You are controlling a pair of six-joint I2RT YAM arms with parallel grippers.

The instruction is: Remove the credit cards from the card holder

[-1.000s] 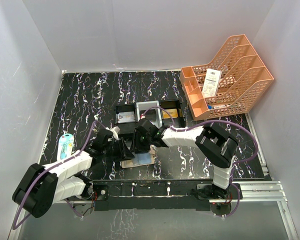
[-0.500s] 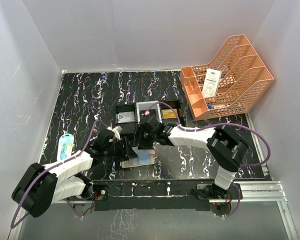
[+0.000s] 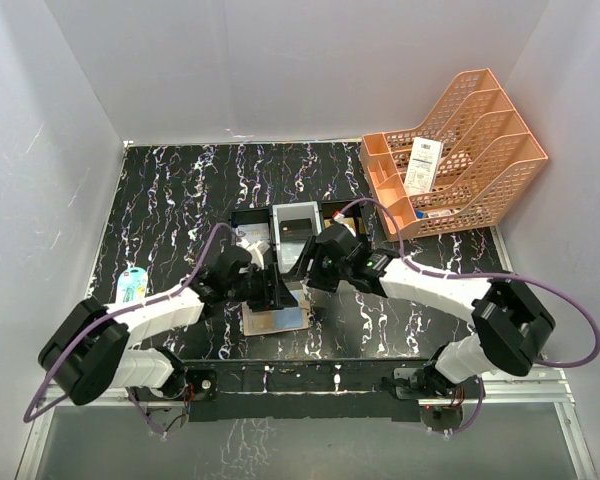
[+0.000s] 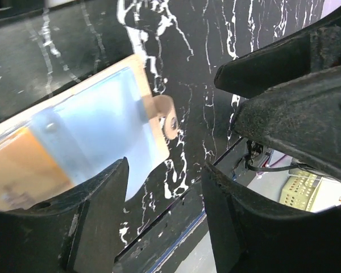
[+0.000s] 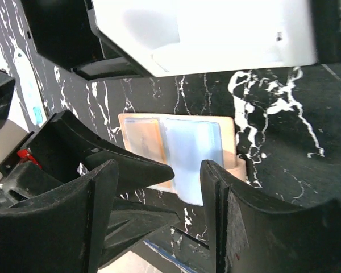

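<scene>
The card holder [image 3: 276, 321] lies open and flat near the table's front edge, pale blue slots up [image 4: 96, 125] [image 5: 196, 153], its brown snap tab [image 4: 166, 116] sticking out. A gold credit card [image 5: 143, 143] shows through its left slot; other credit cards are not clear to see. My left gripper [image 3: 280, 296] [image 4: 165, 222] hovers open just above the holder's far edge, with nothing between its fingers. My right gripper [image 3: 304, 272] [image 5: 159, 222] hangs open beside it, over the gap between holder and tray, also holding nothing. The two grippers' fingertips nearly meet.
A black-and-grey three-compartment tray [image 3: 296, 210] [image 5: 216, 34] stands just behind the grippers. An orange file rack [image 3: 450, 155] with a white receipt [image 3: 423, 165] fills the back right corner. A small blue-and-white object [image 3: 130, 291] lies at the left.
Both grippers have opened wider and drawn up off the card holder toward the tray. The right arm's elbow has swung out to the right. The holder stays flat on the table.
</scene>
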